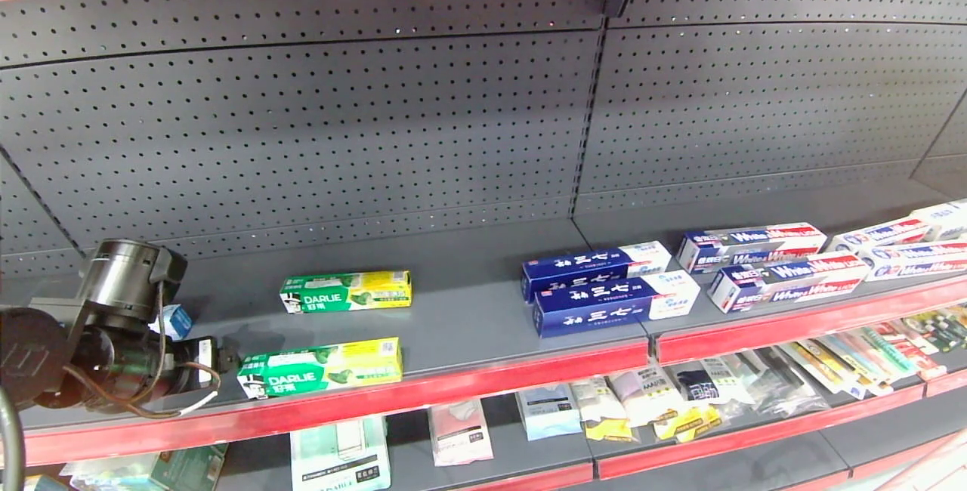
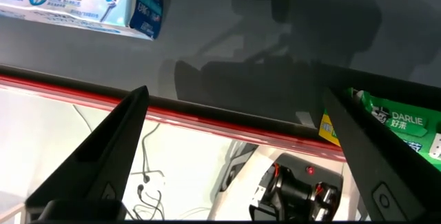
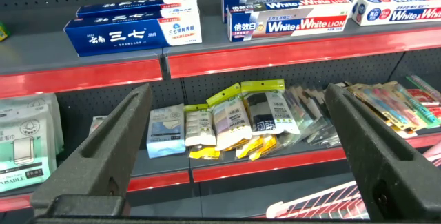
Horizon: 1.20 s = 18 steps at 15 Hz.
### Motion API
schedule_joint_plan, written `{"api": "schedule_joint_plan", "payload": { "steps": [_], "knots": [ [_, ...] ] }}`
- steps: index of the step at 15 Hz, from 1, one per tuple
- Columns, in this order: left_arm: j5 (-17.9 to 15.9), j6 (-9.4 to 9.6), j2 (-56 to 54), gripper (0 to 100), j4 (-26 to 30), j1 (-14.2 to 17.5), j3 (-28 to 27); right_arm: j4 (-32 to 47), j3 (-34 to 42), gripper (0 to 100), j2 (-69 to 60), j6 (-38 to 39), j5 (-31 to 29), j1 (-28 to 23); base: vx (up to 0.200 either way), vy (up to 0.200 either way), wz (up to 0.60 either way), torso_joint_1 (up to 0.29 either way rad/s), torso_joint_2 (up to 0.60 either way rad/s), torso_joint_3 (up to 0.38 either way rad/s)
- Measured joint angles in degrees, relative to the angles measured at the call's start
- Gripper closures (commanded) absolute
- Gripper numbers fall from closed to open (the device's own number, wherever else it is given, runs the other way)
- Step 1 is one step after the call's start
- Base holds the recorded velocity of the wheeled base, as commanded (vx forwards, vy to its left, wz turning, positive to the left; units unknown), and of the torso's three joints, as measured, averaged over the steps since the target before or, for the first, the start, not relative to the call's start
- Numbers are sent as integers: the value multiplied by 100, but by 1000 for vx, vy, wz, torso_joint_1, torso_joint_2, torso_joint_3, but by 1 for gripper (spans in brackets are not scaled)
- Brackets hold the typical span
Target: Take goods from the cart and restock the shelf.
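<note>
Our left arm (image 1: 113, 332) lies low over the left front of the grey shelf (image 1: 468, 302). It points at the front green box (image 1: 321, 368), which lies flat by the shelf's red edge. The left pincer (image 2: 231, 107) is spread wide and holds nothing. One dark finger (image 2: 365, 162) is just beside the box's end, but we cannot tell if they touch. Our right pincer (image 3: 238, 93) is spread wide too, with nothing in it, facing soft packets (image 3: 231, 120) on a lower shelf. The fingers are dark, flat wedges. The box is long card. The shelf is smooth metal, and its back wall (image 1: 302, 113) is full of little holes.
</note>
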Motion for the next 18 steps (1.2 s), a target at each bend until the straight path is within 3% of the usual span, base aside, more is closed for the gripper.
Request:
{"api": "schedule_joint_plan", "payload": {
  "steps": [7, 10, 13, 15, 18],
  "knots": [
    [90, 111, -118, 0, -10, 63, 39, 0, 0, 0, 0, 2, 0, 0, 0, 0, 0, 0, 0, 0],
    [71, 568, -705, 0, 11, 339, 229, 0, 0, 0, 0, 2, 0, 0, 0, 0, 0, 0, 0, 0],
    [-107, 1050, -2004, 0, 46, 678, 775, 0, 0, 0, 0, 0, 0, 0, 0, 0, 0, 0, 0, 0],
    [-339, 1336, -3252, 0, 195, 783, 1200, 0, 0, 0, 0, 2, 0, -2, 0, 0, 0, 0, 0, 0],
    [-829, 1673, -5517, 0, 959, 831, 1698, 0, 0, 0, 0, 0, 0, 0, 0, 0, 0, 0, 0, 0]
  ]
}}
